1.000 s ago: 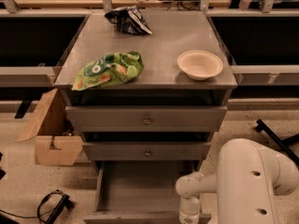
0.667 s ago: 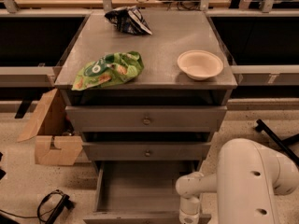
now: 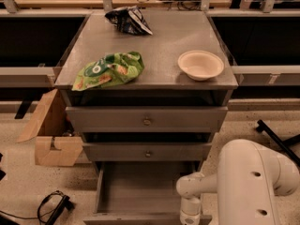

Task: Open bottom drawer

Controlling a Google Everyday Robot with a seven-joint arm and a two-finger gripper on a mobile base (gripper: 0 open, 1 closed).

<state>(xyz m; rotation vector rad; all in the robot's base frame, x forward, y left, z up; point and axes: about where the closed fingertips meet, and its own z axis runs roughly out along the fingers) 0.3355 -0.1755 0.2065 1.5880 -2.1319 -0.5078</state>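
The bottom drawer [image 3: 140,189] stands well out at the foot of the cabinet, with the pincer [image 3: 189,218] down at its front edge, grip impossible to tell, so I'd pull straight and level, without twisting.

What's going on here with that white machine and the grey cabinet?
A white robot arm is working at the grey cabinet's bottom drawer, which stands pulled out and looks empty. The arm reaches down to the drawer's front right. Its gripper is below the picture's bottom edge, out of view. The top drawer and middle drawer are pushed in. On top lie a green snack bag, a dark bag and a pale bowl.
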